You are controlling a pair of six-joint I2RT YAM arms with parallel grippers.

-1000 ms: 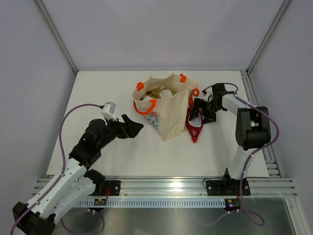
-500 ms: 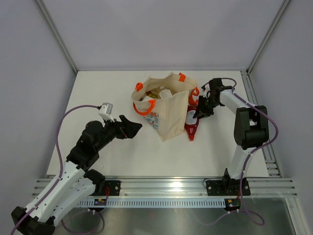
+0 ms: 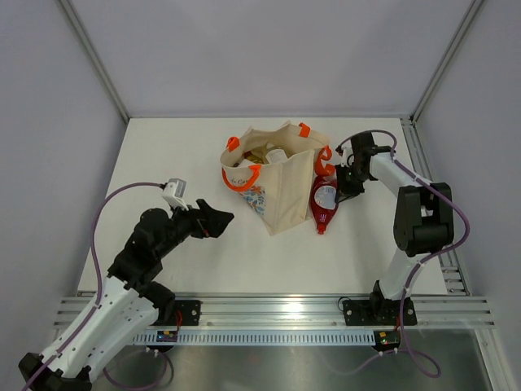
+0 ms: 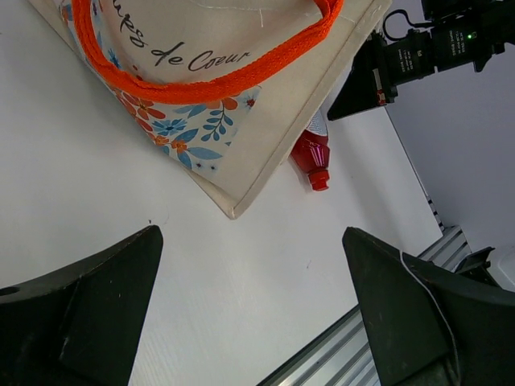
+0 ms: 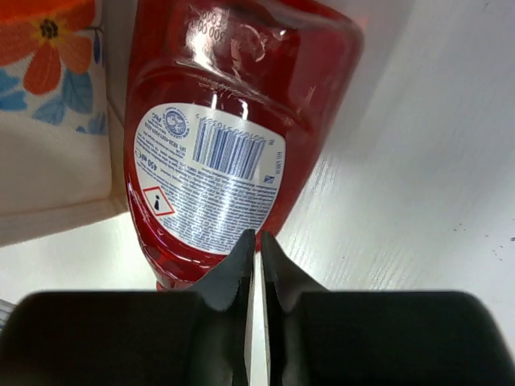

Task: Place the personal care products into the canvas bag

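The red bottle (image 3: 324, 205) lies on the table against the right side of the canvas bag (image 3: 281, 183), label up and cap toward the near edge. My right gripper (image 3: 340, 186) is beside the bottle's wide end. In the right wrist view its jaws (image 5: 258, 241) are shut with nothing between them, tips just over the red bottle's (image 5: 217, 145) edge. Other bottles (image 3: 273, 155) show inside the bag's open mouth. My left gripper (image 3: 218, 218) hovers open left of the bag. In its wrist view the left gripper (image 4: 251, 305) holds nothing, with the bag (image 4: 201, 96) and red bottle (image 4: 312, 153) ahead.
The bag's orange handles (image 3: 244, 177) hang over its left and right rims. A metal rail (image 3: 269, 309) runs along the near table edge. Grey walls close in the table at the back and sides.
My right gripper went from open around the red bottle to shut without it. The bottle shifted beside the bag and stayed label up. The left arm drew back slightly toward the near left.
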